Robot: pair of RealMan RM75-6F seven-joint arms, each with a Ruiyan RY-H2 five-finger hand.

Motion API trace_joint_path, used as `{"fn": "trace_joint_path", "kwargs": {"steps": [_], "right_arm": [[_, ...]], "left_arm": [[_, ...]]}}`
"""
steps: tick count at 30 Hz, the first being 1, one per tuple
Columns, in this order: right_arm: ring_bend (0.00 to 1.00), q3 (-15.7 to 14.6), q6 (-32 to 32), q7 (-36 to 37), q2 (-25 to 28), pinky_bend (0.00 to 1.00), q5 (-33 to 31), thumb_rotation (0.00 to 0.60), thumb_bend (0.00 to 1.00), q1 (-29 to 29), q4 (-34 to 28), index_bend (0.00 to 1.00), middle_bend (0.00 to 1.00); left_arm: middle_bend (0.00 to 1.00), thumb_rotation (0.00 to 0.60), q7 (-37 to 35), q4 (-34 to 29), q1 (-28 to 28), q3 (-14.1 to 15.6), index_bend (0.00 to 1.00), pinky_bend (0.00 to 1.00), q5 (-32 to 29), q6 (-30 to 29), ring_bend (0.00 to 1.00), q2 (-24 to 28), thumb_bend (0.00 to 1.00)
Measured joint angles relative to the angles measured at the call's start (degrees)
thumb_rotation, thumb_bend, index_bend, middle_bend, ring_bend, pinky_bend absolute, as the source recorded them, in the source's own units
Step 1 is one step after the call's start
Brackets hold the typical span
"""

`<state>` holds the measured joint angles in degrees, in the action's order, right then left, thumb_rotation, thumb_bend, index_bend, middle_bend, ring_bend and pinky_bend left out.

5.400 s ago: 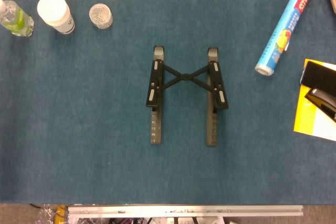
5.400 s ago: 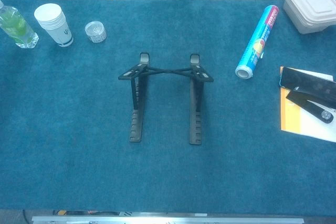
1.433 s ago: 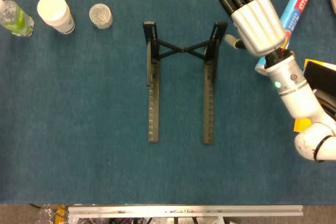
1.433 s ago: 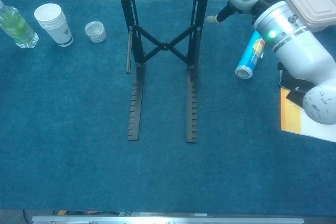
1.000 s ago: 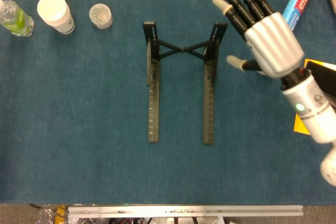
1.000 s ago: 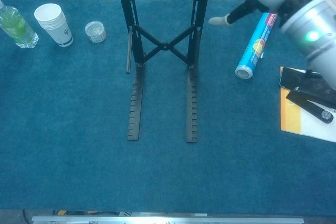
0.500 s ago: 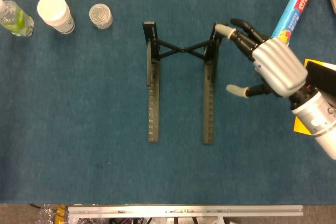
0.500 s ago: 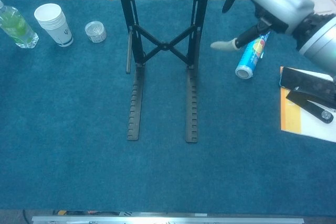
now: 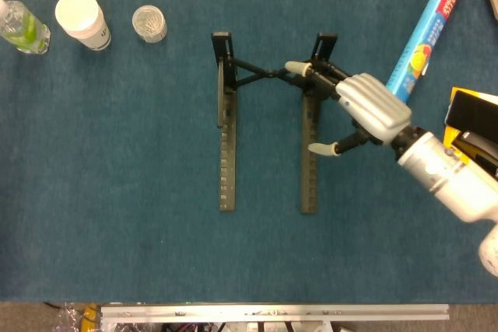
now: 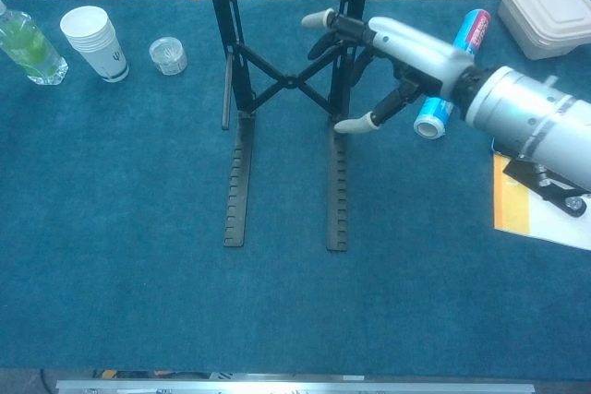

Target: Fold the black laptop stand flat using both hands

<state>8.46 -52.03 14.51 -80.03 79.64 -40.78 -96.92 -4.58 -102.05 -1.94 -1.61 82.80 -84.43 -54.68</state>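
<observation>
The black laptop stand (image 9: 268,118) (image 10: 288,117) sits mid-table, its two upper arms raised upright and joined by a crossed brace, its two notched base rails lying flat toward me. My right hand (image 9: 354,106) (image 10: 392,53) reaches in from the right with fingers spread. The fingers (image 9: 299,68) lie across the stand's right upright arm near the brace, and the thumb (image 10: 355,125) hangs beside the right rail. Whether the fingers touch the arm I cannot tell; nothing is gripped. My left hand shows in neither view.
A clear bottle (image 9: 22,27), a white paper cup (image 9: 82,18) and a small clear jar (image 9: 149,22) stand at the far left. A blue film roll (image 9: 426,33) lies at the right, with a phone and stapler on yellow paper (image 10: 540,182) and a white box (image 10: 549,8).
The stand's upper arms were raised from angled to upright early on. Over the last second my right hand came down and leftward from beside the roll to the stand's right upright arm.
</observation>
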Motion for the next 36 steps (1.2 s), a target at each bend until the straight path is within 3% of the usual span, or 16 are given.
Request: {"fn": "trace_joint_path", "kwargs": {"steps": [9,36], "right_arm": [[0.11,-0.4,4.0,4.5,-2.5,0.37,-0.6,0.6,0.11,-1.8,3.9,0.09,0.26],[0.12,-1.3,8.0,6.2,-4.8,0.37,-3.9,0.6,0.11,-2.0,11.1,0.09,0.27]], "left_arm": [[0.05,0.6,-0.7,0.7,0.3,0.1,0.02,0.08,-0.3,-0.1,0.07,0.0,0.25],[0.05,0.6,-0.1,0.9,-0.2,0.1,0.02,0.08,-0.6,1.2,0.07,-0.6,0.25]]}}
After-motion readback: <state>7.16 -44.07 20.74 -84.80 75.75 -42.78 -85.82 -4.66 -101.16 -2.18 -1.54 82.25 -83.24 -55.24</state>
